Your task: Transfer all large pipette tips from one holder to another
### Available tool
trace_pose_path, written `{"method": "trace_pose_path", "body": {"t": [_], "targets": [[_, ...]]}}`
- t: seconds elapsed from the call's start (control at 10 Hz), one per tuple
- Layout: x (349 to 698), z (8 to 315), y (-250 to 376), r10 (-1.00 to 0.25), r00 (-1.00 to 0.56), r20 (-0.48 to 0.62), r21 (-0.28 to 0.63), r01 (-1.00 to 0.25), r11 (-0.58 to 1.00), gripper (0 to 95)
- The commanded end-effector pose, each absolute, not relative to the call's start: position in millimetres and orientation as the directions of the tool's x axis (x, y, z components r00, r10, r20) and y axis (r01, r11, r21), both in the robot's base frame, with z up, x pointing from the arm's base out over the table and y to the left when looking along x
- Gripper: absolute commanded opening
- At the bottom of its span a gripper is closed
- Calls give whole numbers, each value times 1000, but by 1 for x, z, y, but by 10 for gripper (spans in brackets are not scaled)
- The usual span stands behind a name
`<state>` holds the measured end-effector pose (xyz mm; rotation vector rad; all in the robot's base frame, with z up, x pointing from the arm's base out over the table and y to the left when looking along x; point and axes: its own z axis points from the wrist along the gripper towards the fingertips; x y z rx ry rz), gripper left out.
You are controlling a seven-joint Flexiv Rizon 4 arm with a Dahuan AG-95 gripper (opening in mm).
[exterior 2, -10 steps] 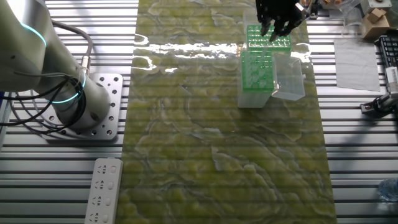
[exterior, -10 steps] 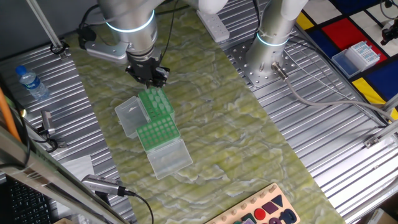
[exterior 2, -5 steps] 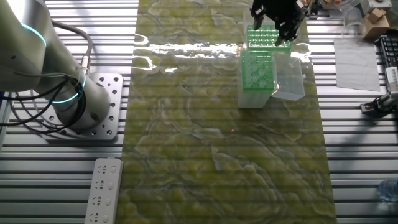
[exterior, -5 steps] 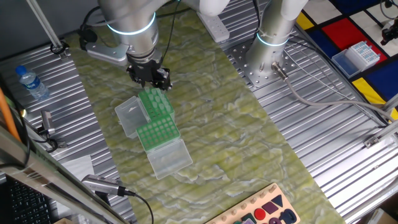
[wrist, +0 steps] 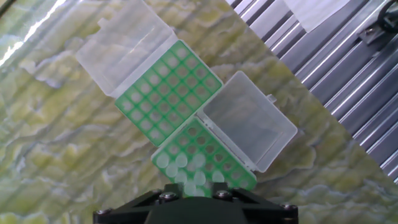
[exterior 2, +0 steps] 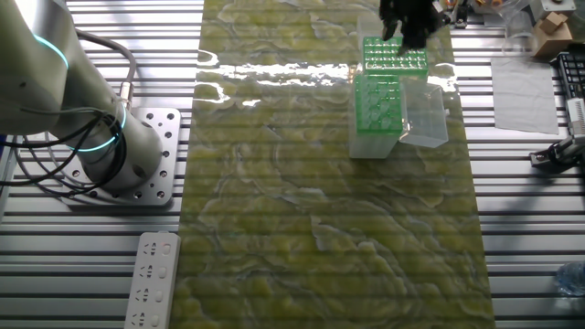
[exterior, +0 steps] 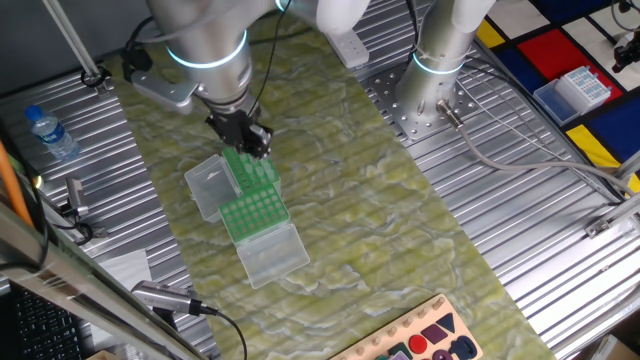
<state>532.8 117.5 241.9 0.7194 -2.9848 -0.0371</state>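
My tool hangs just above the far green rack, and its fingers are partly spread; in the hand view only its black body shows along the bottom edge. Two green racks sit corner to corner on the worktop, which is covered in a glossy, marbled yellow-green sheet. Each rack is a square grid of round wells with a clear, boxy plastic lid hinged open at its side. The large pipette tips, whitish translucent rounds, fill a cluster of wells in the rack nearest my tool, at the corner right under it. The other rack shows only open wells, its lid lying flat beyond it. Ribbed metal flanks the sheet.
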Motion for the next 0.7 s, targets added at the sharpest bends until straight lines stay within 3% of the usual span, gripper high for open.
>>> {"method": "trace_pose_path", "body": {"t": [0.1, 0.7], "targets": [[534, 235, 171, -224, -973, 57, 76, -220, 973, 0], [530, 234, 190, -212, -976, 39, 83, -208, 975, 0]]}}
